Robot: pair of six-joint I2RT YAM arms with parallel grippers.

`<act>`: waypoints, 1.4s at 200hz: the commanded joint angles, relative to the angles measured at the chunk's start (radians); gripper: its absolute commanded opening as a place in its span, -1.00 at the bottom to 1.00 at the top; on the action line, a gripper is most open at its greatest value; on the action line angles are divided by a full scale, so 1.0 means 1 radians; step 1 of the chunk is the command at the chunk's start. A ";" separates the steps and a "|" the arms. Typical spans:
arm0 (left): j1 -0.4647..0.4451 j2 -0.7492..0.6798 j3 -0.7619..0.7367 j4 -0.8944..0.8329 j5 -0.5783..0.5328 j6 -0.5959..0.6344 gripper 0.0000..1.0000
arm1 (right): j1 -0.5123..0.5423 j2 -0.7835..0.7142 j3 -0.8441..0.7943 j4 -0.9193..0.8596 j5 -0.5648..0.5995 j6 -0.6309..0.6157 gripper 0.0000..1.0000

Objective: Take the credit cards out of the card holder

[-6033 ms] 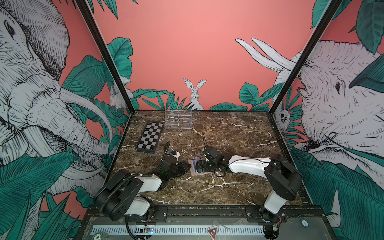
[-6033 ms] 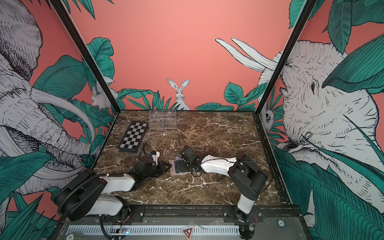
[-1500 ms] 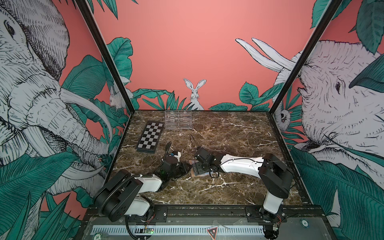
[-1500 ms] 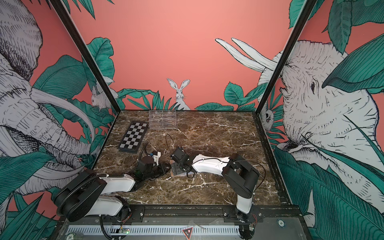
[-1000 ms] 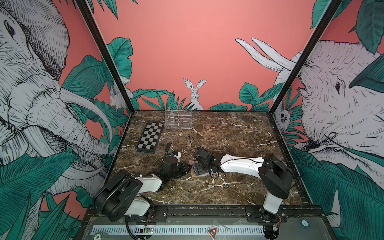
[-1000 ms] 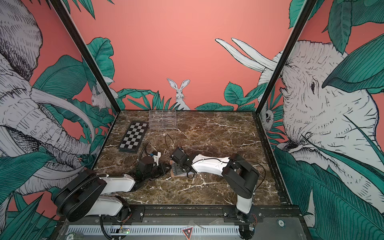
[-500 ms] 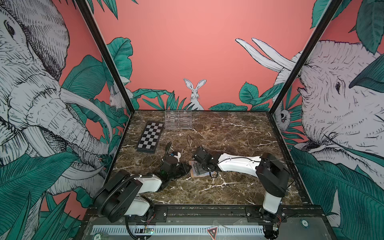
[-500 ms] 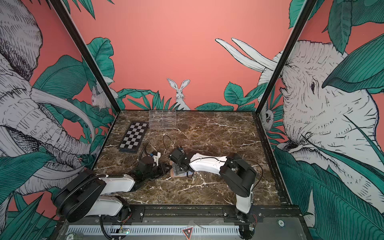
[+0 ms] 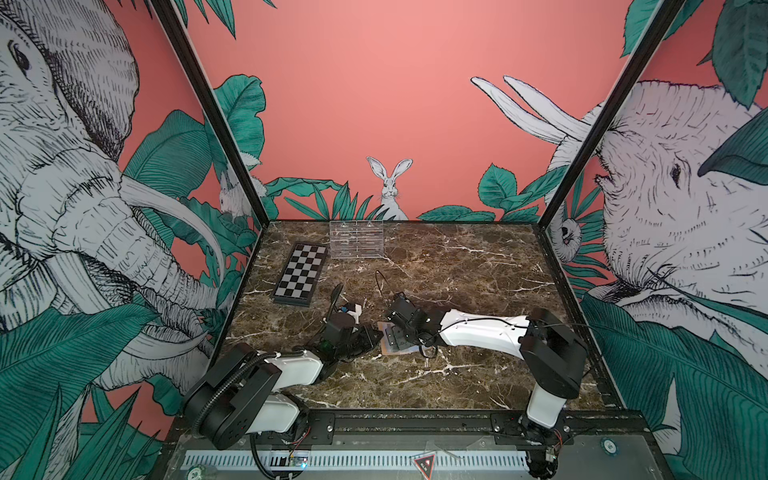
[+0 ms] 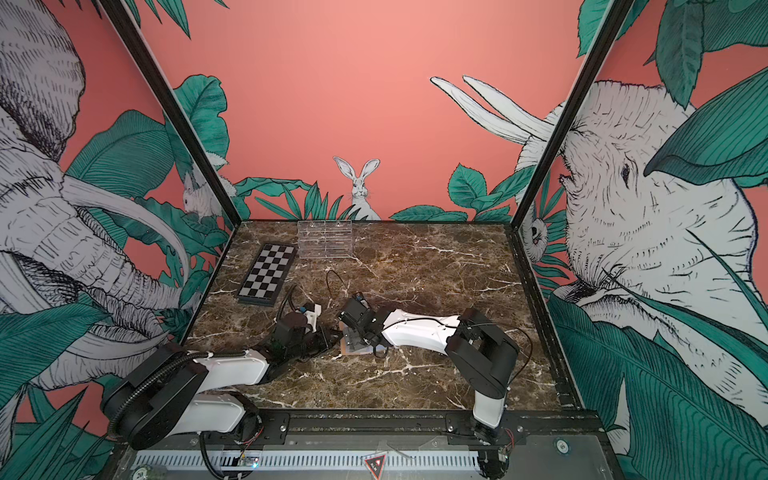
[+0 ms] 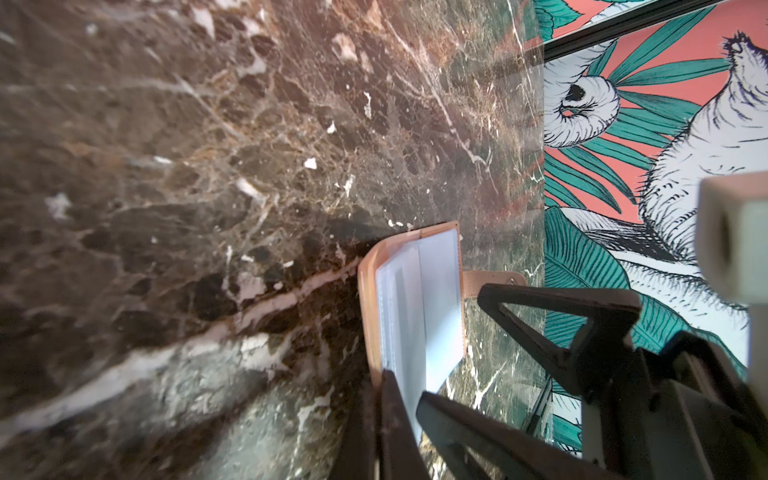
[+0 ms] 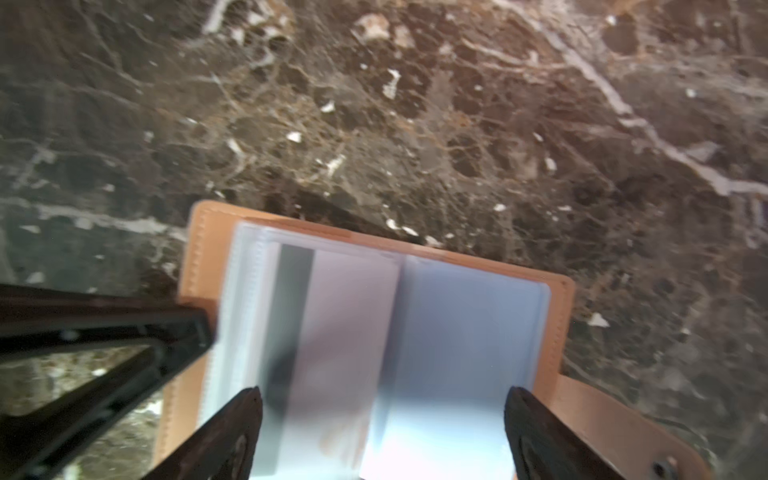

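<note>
So the card holder [image 12: 199,257] is lying flat and open on the marble table [image 9: 457,270], front-middle, right between the two arms. Its snap tab [image 12: 602,415] is flopped out to one side. The left gripper [image 11: 405,386] is squeezed tight and looks to be nipping the edge of the cover and the clear sleeves [image 12: 245,291], basically pinning it down. The right gripper [image 12: 382,392] hangs just over the open pages with its fingers spread wide and nothing between them.

Handling-wise, my guess is the credit cards [image 12: 345,324] are light, stiff and slick. There's a whitish one with a dark stripe on one page and something pale blue on the other. The sleeves look floppy and glossy, and the card holder probably weighs next to nothing. It'd likely drag along with any pull unless it's held down.

I'd go for a card's end at the sleeve mouth, pinch it across its flat faces, and slide it out along the sleeve rather than lift it. Too blurry to tell whether any card edge actually pokes out far enough to grab.

Versus six seconds back, the right gripper has crept over toward the left arm, with its elbow following along. The left arm, card holder, chessboard [image 9: 301,274] and acrylic rack [image 9: 356,240] all look unmoved.
</note>
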 commanded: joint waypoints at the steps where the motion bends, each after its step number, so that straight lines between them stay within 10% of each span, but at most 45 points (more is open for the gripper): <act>1: -0.006 -0.027 0.005 -0.009 -0.012 0.011 -1.00 | 0.006 -0.010 -0.005 0.046 -0.038 0.002 0.79; 280: -0.016 -0.047 0.011 -0.015 -0.012 0.011 -1.00 | 0.077 0.171 0.242 -0.310 0.214 -0.002 0.80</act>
